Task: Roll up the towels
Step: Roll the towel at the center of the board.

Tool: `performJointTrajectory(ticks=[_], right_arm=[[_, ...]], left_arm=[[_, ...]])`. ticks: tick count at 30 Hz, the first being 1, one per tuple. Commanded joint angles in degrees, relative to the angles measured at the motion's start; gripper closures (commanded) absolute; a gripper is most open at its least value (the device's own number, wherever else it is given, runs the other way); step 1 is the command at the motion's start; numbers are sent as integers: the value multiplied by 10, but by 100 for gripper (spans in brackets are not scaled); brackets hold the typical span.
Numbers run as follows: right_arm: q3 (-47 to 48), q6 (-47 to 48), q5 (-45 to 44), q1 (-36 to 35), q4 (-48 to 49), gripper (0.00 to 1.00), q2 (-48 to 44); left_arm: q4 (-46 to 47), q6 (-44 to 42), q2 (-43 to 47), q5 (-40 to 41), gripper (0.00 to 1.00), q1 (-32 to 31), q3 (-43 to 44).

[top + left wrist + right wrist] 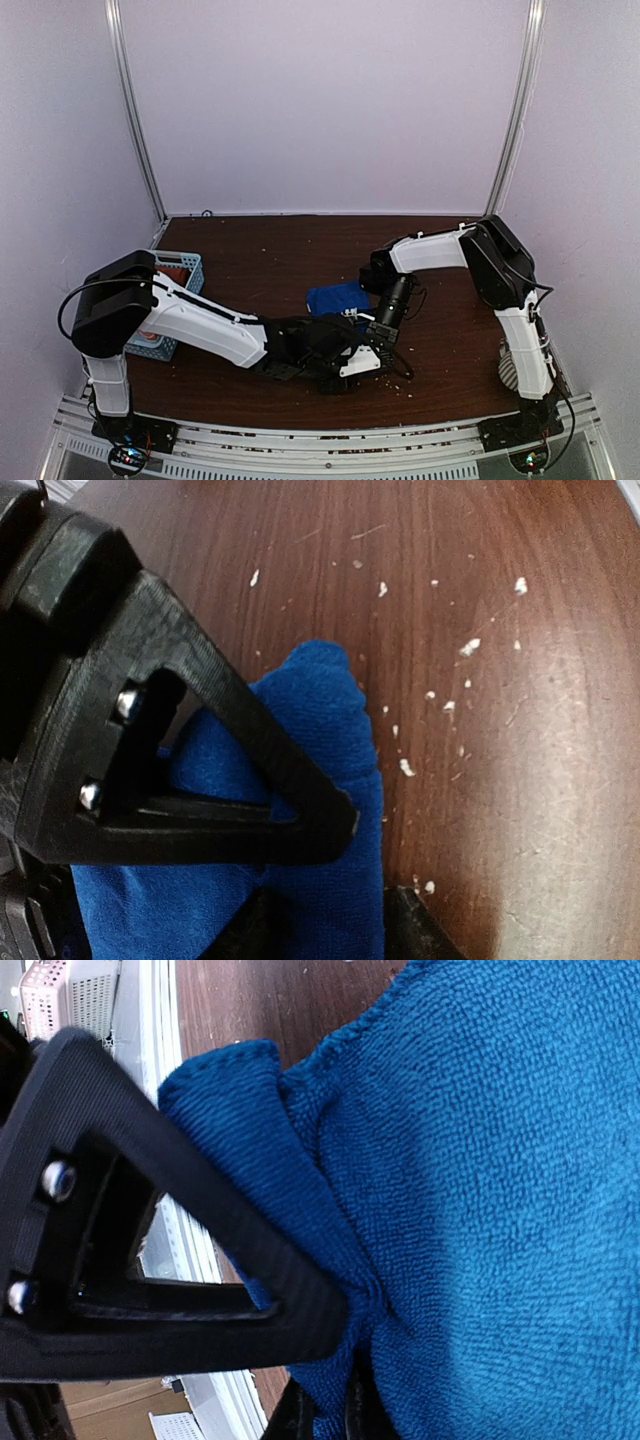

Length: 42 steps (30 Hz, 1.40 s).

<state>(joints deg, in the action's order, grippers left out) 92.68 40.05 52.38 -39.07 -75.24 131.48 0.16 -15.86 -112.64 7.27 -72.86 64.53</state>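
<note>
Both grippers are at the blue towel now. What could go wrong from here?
The right gripper pinches only a bunched edge of the blue towel, so the cloth may slip out or roll crooked. The left gripper sits close beside it; the two could collide. White crumbs on the table may get rolled in.

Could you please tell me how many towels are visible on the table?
1. A blue towel lies near the middle of the table; others may be hidden in the basket at the left.
</note>
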Motion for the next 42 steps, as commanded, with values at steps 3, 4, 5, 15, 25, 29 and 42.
performJointTrajectory(ticks=[3, 4, 5, 15, 25, 29, 42], right_arm=[[-12, -2, -59, 0, 37, 96, 16], [-13, 0, -59, 1, 37, 96, 14], [-13, 0, -58, 0, 37, 96, 13], [-20, 67, -36, 13, 3, 66, -65], [2, -83, -191, 135, 115, 55, -285], [-133, -121, -218, 135, 301, 53, -436], [-363, 37, -309, -40, 360, 57, -506]], left_arm=[[28, -6, -20, 54, 59, 0, 3], [25, -7, -24, 51, 61, 0, 5], [20, -7, -28, 46, 64, 0, 7], [-18, 17, -20, -25, 91, 7, 20], [-23, 167, -53, -342, 92, 117, 30], [-38, 242, -118, -494, 91, 174, 78], [-110, 331, -220, -639, 90, 215, 164]])
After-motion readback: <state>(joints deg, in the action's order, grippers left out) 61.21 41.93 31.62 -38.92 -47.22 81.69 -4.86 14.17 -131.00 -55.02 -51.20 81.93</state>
